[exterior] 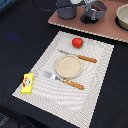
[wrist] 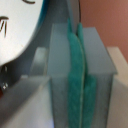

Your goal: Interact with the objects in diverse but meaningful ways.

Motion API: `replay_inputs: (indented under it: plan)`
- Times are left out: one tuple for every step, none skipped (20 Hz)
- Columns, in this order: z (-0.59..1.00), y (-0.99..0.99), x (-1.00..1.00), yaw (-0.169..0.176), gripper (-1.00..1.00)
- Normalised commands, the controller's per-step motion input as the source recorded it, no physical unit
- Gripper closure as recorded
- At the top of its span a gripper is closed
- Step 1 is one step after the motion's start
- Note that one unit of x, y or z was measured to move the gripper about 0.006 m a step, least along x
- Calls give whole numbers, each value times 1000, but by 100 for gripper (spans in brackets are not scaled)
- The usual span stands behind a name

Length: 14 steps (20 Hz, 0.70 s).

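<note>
The pincer (wrist: 80,75) has pale grey block fingers (wrist: 97,55) faced with teal-green pads (wrist: 75,70).

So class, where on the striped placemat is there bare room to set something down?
Free: the strip between the yellow box and fork, and the mat's side past the knife. Crowded: around the plate, flanked by cutlery, tomato nearby.

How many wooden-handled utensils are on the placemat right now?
2. The knife lies just beyond the round plate, below the tomato; the fork lies on the plate's near side. None other shows in the exterior view.
</note>
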Motion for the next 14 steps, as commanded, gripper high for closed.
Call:
replay_inputs:
  plan:
    - [-91,-149,-180,39,100]
    - [-109,-169,-211,40,100]
    - [-131,-140,-197,42,100]
    - [-154,-149,-231,46,100]
    - [-174,-146,-240,47,100]
    - [-194,-143,-237,46,100]
    - [-163,-171,-254,46,100]
    - [-140,-151,-243,43,100]
    - [-137,-151,-226,42,100]
    - [-131,-146,-211,39,100]
    - [-134,-154,-191,39,100]
    - [-140,-143,-206,38,100]
    - [-140,-131,-191,36,100]
    - [-149,-143,-189,34,100]
